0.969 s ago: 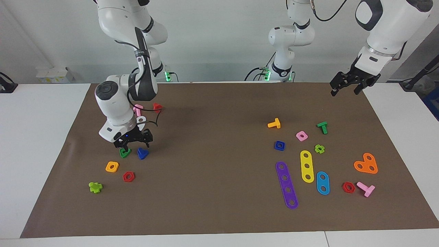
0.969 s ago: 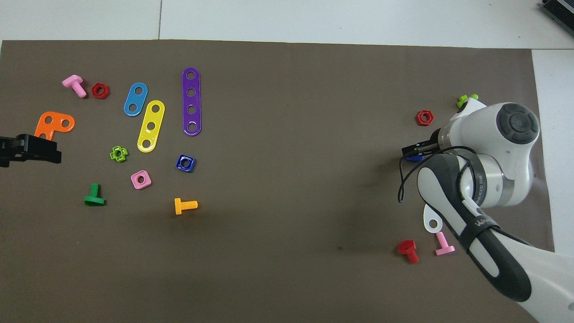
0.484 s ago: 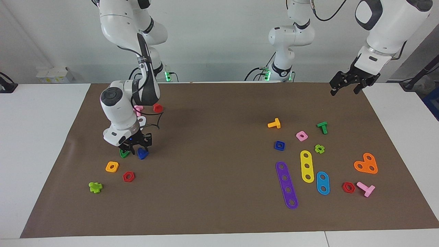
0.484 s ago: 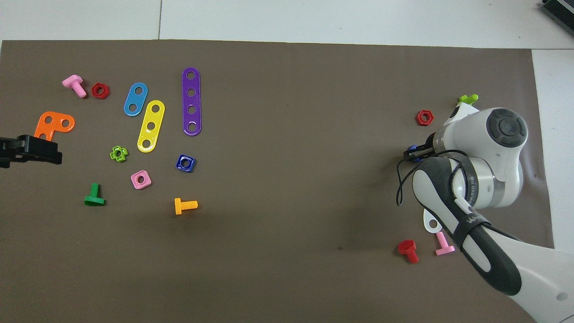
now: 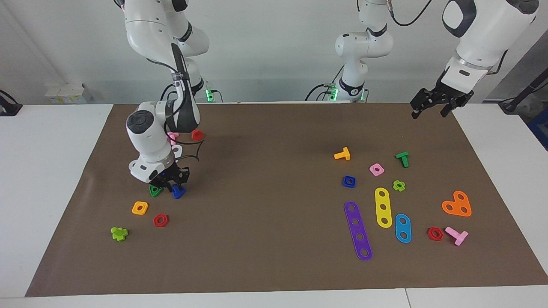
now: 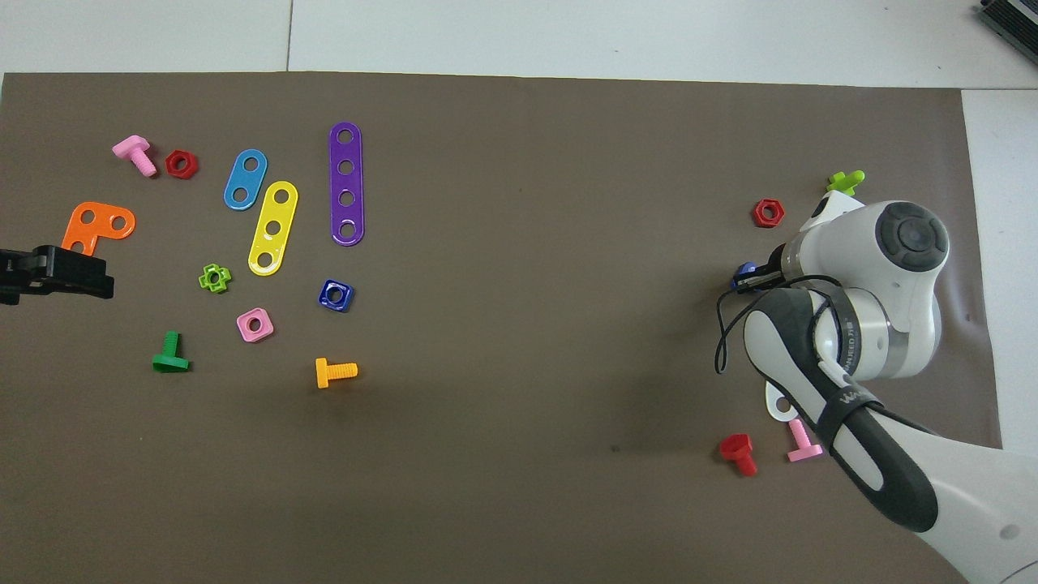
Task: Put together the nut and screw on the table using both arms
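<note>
The dark-blue screw (image 5: 178,192) lies on the brown mat (image 5: 265,248) at the right arm's end, beside a green triangular nut (image 5: 155,191). My right gripper (image 5: 172,185) is down on the mat right at the screw, which shows as a blue bit at its tip in the overhead view (image 6: 743,273). The dark-blue square nut (image 5: 349,182) lies flat toward the left arm's end and also shows in the overhead view (image 6: 336,294). My left gripper (image 5: 429,114) is open and empty, and waits in the air over the mat's edge at the left arm's end.
Near the screw lie an orange square nut (image 5: 140,208), a red hex nut (image 5: 160,220) and a light-green piece (image 5: 119,233). Around the blue nut lie a pink square nut (image 5: 376,169), an orange screw (image 5: 342,154), and purple (image 5: 358,231) and yellow (image 5: 383,207) strips.
My right gripper has turned and come down from above the green nut and the screw onto the screw. The screw has not moved. The left arm has hardly moved.
</note>
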Motion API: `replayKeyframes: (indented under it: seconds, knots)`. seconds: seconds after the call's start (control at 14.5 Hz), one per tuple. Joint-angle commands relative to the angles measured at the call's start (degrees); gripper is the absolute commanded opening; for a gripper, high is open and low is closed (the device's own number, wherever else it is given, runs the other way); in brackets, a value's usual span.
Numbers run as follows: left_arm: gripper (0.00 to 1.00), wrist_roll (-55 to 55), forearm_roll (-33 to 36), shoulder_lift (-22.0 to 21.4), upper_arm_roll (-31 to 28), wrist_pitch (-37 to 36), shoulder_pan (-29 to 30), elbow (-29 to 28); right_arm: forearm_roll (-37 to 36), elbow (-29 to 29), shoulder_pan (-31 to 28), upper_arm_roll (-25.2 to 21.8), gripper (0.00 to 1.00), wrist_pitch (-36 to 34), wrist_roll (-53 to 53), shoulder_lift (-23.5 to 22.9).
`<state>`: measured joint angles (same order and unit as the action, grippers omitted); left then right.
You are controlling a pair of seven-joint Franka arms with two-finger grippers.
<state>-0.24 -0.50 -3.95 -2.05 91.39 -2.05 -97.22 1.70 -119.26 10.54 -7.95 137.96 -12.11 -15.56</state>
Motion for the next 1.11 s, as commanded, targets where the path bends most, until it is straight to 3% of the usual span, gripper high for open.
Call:
replayKeyframes:
  seconds: [0.0,0.28,0.62,0.76,1.04]
  knots:
    - [1.0,-0.1,-0.3,-1.8,-0.2,0.2,-0.9,-2.1,1.6,-0.3,-1.0,0.3,0.0,1.7,0.3,-0.3]
    - [1.0,0.2,-0.8,-0.9,0.3,1.0,-3.8,-2.1,2.0,1.2,-0.6,0.3,0.0,-0.1,3.8,1.1]
    - [0.95,0.3,-3.3,6.8,0.3,6.9,-9.0,-2.7,2.0,9.5,2.0,0.6,0.0,-16.0,10.6,6.6]
    - [0.93,1.0,-4.2,8.6,0.4,13.8,-11.0,-6.8,1.8,14.5,7.3,0.6,0.0,-20.5,18.5,6.2]
    - [0.89,4.7,-5.8,8.1,0.5,26.2,-12.7,-17.6,2.0,16.2,17.8,0.6,0.0,-14.4,35.5,4.2]
